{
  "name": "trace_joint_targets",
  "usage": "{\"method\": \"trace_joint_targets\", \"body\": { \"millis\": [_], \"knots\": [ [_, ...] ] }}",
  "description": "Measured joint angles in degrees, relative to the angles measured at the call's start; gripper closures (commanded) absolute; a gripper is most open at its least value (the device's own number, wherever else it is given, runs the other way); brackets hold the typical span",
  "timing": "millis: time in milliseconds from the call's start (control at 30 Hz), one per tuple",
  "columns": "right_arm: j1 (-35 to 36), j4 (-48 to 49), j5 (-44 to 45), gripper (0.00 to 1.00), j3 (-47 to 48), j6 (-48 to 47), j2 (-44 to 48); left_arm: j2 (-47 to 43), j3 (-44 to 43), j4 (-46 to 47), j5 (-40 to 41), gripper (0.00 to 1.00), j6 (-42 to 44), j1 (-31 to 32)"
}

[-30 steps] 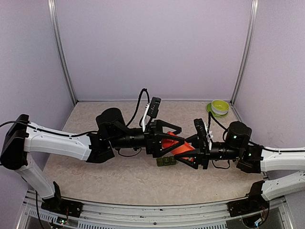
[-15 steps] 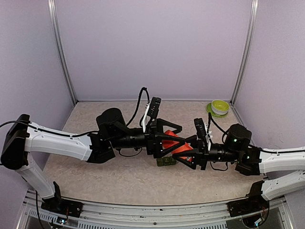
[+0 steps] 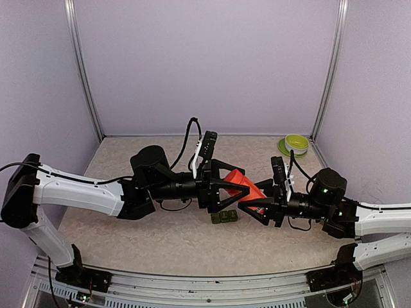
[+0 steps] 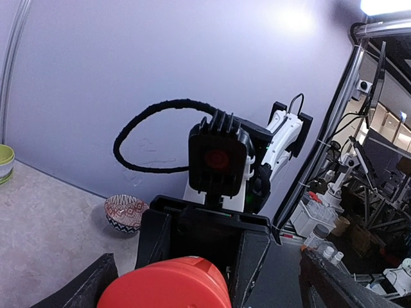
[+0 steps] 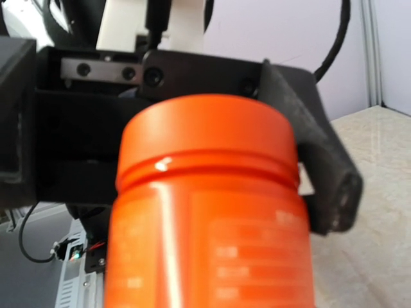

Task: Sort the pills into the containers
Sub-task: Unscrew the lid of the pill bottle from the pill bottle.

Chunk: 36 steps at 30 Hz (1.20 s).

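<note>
1. One red-orange bottle [image 3: 239,179], held tilted above the table [image 3: 128,237] between the two arms; its cap is on, so nothing inside shows.
2. Two grippers; the right gripper [image 3: 250,209] is clenched on the bottle's body; the left gripper [image 3: 243,186] is spread wide, its fingers [image 4: 334,282] either side of the cap end, gripping nothing.
3. One strip of containers [image 3: 223,217], three dark-green boxes in a row; it lies on the table just below the bottle, toward the arms' bases; what is in them I cannot tell.
4. Two bowls; a green bowl [image 3: 296,144] at the back right corner; a patterned bowl [image 4: 125,213] seen only from the left wrist; the green one looks empty, the patterned one's inside is hard to see.
</note>
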<state>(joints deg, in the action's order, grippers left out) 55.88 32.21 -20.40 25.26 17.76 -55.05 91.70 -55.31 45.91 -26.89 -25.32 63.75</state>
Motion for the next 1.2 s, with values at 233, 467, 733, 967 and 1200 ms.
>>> {"method": "trace_joint_targets", "body": {
  "millis": [233,467,733,967,1200],
  "knots": [
    [0.0,-1.8,1.4,0.79,0.0,-1.1,1.9,-0.1,0.0,-0.5,0.1,0.06,0.1,0.0],
    [0.0,-2.7,2.3,0.78,0.0,-2.0,3.2,-0.3,0.0,-1.4,0.1,0.08,0.2,0.0],
    [0.0,-3.3,3.8,0.78,0.0,-3.4,5.2,-1.0,0.0,-2.5,0.1,0.08,0.9,0.2],
    [-0.1,-3.4,3.7,0.79,0.0,-3.8,5.5,-2.3,1.1,-3.7,0.4,0.07,1.8,0.2],
    [-0.2,-3.4,1.9,0.8,0.0,-4.2,6.4,-5.4,2.7,-4.6,0.2,0.06,2.4,-1.1]
  ]
}}
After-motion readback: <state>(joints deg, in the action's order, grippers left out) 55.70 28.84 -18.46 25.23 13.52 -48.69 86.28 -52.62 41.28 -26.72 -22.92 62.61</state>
